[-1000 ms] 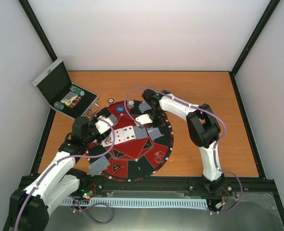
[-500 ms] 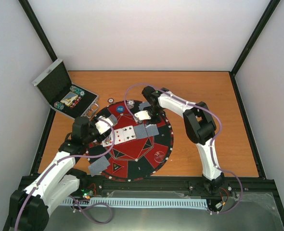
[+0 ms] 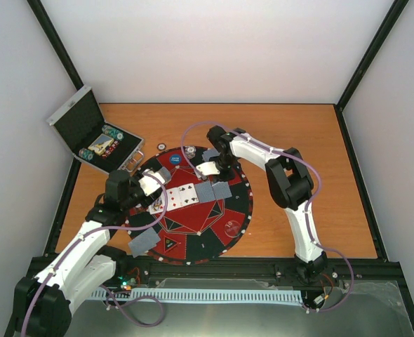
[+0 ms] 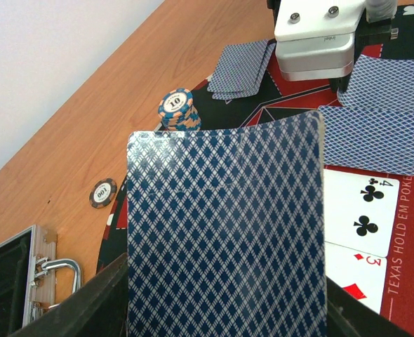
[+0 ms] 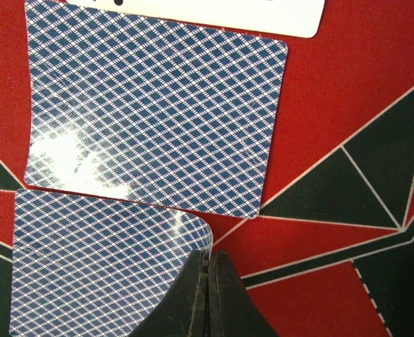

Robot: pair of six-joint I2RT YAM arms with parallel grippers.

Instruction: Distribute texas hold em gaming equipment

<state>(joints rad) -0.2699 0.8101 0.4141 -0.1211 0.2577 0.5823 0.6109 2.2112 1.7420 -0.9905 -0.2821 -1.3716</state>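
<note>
Showing, top view: left gripper (image 3: 155,182) and right gripper (image 3: 214,178) over mat (image 3: 224,210). L wrist: fingers (image 4: 88,309) clamp blue-backed card (image 4: 224,232) btwn them. R wrist: fingers (image 5: 191,295) closed, tips at corner of face-down card (image 5: 102,260); pinched or not, can't tell.

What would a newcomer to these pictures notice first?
First, the round red-and-black mat in the middle, covered with cards. The left pincer holds a blue-backed card that fills its wrist view, while the right pincer is shut on the corner of a face-down card on the mat. An open silver case sits at the far left.
</note>
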